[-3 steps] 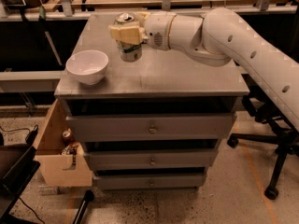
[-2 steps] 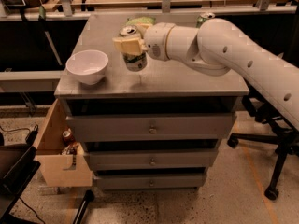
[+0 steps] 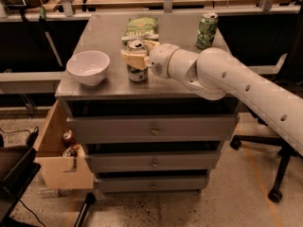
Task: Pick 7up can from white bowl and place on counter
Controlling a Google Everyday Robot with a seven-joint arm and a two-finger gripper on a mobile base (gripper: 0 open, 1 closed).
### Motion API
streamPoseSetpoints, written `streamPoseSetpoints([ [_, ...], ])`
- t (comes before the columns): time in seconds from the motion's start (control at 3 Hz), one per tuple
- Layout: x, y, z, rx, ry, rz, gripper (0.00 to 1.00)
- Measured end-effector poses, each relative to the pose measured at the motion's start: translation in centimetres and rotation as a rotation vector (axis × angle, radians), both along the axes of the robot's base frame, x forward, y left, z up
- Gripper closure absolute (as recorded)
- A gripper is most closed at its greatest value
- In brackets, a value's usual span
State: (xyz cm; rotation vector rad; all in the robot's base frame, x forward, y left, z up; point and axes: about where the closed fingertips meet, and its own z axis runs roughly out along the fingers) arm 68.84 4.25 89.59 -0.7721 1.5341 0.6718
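Two cans stand on the one worktop (image 3: 105,36): the 7up can (image 3: 137,73) near the middle, clasped by the single pincer (image 3: 138,56), and a darker green can (image 3: 207,30) far right. One white bowl (image 3: 88,67), one green snack bag (image 3: 141,27), three drawers (image 3: 151,129).

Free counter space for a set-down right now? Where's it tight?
Bare: back-left corner of the counter, behind the white bowl and left of the chip bag; also the strip between chip bag and dark green can. Tight: front middle, where the gripper clamps the 7up can beside the bowl; the arm covers front right.
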Motion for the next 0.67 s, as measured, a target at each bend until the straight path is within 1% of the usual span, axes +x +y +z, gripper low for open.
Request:
streamPoseSetpoints([
  [0.33,0.0,0.01,0.62,0.0,0.0,0.0,0.82],
  [0.67,0.0,0.01,0.76,0.0,0.0,0.0,0.58],
])
